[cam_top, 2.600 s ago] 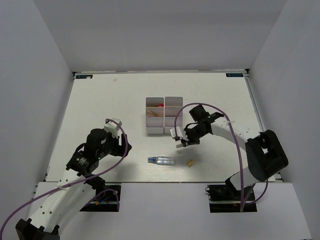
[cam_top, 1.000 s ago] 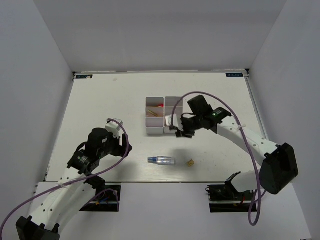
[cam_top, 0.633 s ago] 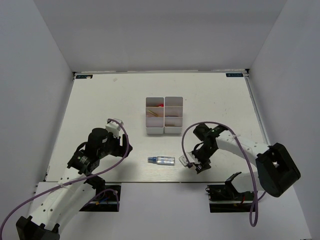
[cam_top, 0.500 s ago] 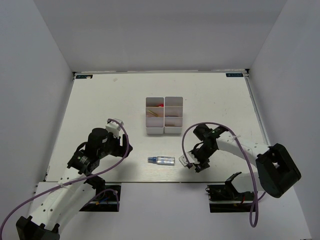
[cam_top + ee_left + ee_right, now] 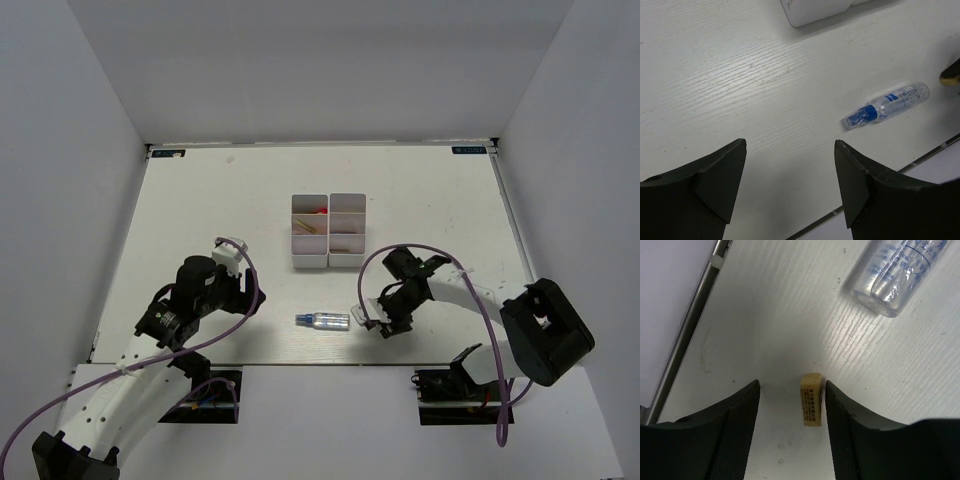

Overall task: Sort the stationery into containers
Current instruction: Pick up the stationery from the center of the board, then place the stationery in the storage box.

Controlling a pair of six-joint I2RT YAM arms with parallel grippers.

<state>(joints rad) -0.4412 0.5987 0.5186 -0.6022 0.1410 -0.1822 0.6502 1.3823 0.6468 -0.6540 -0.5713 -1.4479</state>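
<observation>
Tabletop (image 5: 790,315): eraser (image 5: 810,406) inside spread right pincer (image 5: 791,387)

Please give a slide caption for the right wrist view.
Open right gripper straddles a small yellow eraser on the table, clear tube nearby.

Boxes: your two boxes (image 5: 328,231) stood side by side, touching, in the middle of the table (image 5: 200,200).
Tube: your tube (image 5: 324,320) lay before them, near the front edge.
Eraser: your eraser (image 5: 811,406) lay just right of the tube, between the fingers of your right gripper (image 5: 792,390).
Left: your left gripper (image 5: 790,155) hung left of the tube, apart.
</observation>
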